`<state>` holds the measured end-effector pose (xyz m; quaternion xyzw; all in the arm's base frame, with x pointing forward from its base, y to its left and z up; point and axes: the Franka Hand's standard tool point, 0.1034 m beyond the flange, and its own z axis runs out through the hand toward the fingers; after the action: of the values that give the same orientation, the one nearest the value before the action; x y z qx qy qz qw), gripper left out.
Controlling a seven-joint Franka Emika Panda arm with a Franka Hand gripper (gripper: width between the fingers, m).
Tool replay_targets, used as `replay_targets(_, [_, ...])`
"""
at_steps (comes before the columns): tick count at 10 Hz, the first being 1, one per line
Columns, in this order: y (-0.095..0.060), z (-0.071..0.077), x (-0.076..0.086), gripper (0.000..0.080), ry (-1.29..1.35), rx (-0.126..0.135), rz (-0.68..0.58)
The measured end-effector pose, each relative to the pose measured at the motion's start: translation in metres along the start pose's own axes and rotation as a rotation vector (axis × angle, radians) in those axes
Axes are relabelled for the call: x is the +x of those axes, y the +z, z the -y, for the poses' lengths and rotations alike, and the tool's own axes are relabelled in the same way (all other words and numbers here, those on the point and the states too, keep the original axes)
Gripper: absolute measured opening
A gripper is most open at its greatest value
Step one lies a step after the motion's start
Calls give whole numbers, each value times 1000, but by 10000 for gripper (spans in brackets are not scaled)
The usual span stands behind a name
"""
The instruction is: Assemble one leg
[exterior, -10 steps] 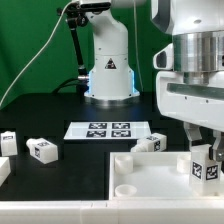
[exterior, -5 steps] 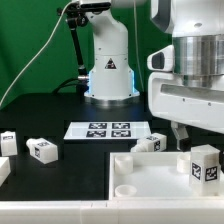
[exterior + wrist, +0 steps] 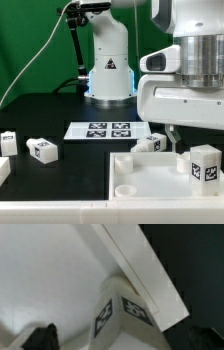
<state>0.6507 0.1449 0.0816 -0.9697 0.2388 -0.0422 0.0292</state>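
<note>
A: On the worktop [image 3: 40, 115], what is listed?

B: Item one: leg [image 3: 204, 163], white block with tag, standing upright at the panel [image 3: 150, 180] corner on the exterior view's right, presumably seated in a socket, which would explain its standing unaided. Items two to four: spare legs [image 3: 41, 149], loose on the black surface, one more just beside the panel's far edge. Item five: marker board [image 3: 107, 130], flat before the arm base.

A: And the end effector [image 3: 172, 134]?

B: Around the leg's top, not gripping it. Both fingers show in the wrist view, clear of the block; the block sits between the open fingers, ungripped, so the gripper holds nothing. It is widely parted.
</note>
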Motion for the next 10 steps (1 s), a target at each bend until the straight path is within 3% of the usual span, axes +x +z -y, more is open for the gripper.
replay_targets(4, [4, -2, 2, 649, -384, -23, -7])
replay_targets(8, [2, 3, 0, 649, -618, -29, -11])
replay_targets(10, [1, 1, 3, 410, -716, -34, -15])
